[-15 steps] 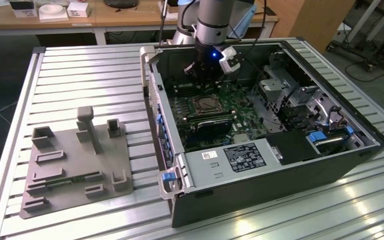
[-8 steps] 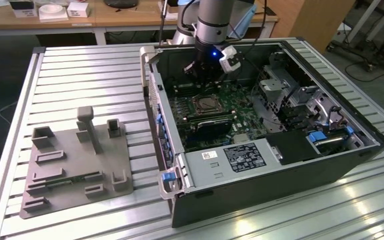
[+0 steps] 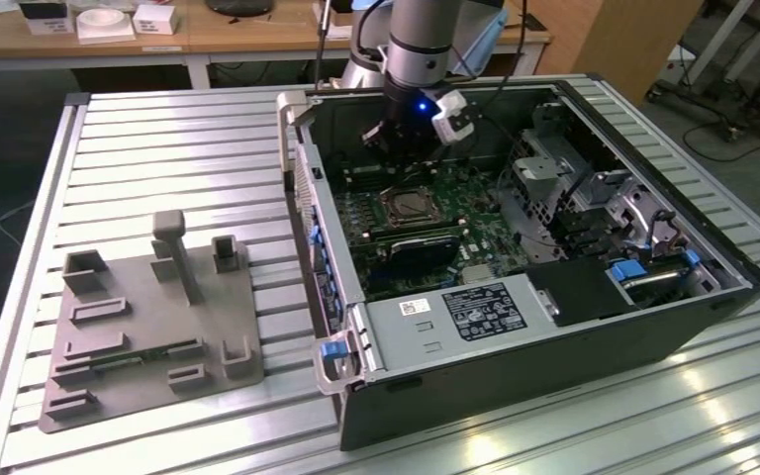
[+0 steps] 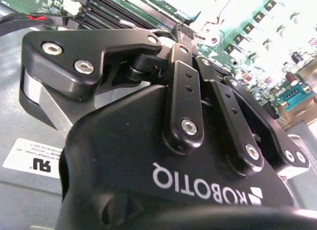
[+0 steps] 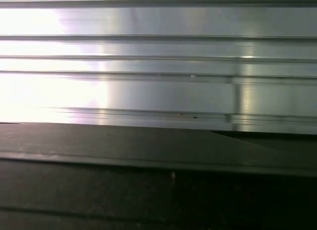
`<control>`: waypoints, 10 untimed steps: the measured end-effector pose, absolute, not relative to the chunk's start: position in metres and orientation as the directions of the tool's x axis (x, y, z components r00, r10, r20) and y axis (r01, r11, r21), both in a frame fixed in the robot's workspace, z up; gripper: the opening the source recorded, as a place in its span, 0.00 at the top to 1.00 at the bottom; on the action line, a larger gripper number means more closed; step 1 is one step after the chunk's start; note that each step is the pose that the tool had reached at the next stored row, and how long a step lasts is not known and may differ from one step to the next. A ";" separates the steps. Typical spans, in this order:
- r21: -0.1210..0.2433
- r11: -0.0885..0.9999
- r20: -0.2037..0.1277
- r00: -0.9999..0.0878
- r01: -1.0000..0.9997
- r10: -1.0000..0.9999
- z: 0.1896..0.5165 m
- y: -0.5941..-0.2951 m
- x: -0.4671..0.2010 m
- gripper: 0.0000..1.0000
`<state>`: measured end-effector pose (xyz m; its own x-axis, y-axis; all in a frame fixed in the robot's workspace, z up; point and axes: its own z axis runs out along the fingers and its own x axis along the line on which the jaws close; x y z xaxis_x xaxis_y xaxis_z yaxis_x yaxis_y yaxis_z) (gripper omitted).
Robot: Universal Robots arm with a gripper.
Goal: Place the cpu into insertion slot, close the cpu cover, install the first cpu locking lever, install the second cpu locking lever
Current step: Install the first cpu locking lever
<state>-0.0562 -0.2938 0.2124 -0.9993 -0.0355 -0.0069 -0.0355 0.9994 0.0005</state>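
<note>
In the exterior view my gripper (image 3: 400, 158) hangs inside the open computer case, just above the motherboard (image 3: 466, 193) and a little behind the insertion slot (image 3: 414, 206). The slot is a square socket with a silvery metal frame lying flat around a dark centre. Whether the cpu sits in it I cannot tell. In the second wrist view the black fingers (image 4: 184, 66) stand pressed together, so the gripper (image 4: 182, 30) is shut; its tips are hidden against the bright board and I cannot make out anything held.
The black case (image 3: 513, 386) lies open on a slatted aluminium table (image 3: 169, 148), its walls close around the gripper. Memory slots (image 3: 414, 237), a drive cage (image 3: 558, 168) and blue latches crowd the inside. A grey moulded fixture (image 3: 142, 327) stands at the exterior view's left.
</note>
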 end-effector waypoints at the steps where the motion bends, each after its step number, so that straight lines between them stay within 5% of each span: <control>1: 0.001 0.999 -0.007 -0.999 -0.036 -0.036 0.212 -0.294 -0.056 0.90; 10: 0.004 0.999 -0.007 -0.999 -0.036 -0.036 0.212 -0.294 -0.056 0.90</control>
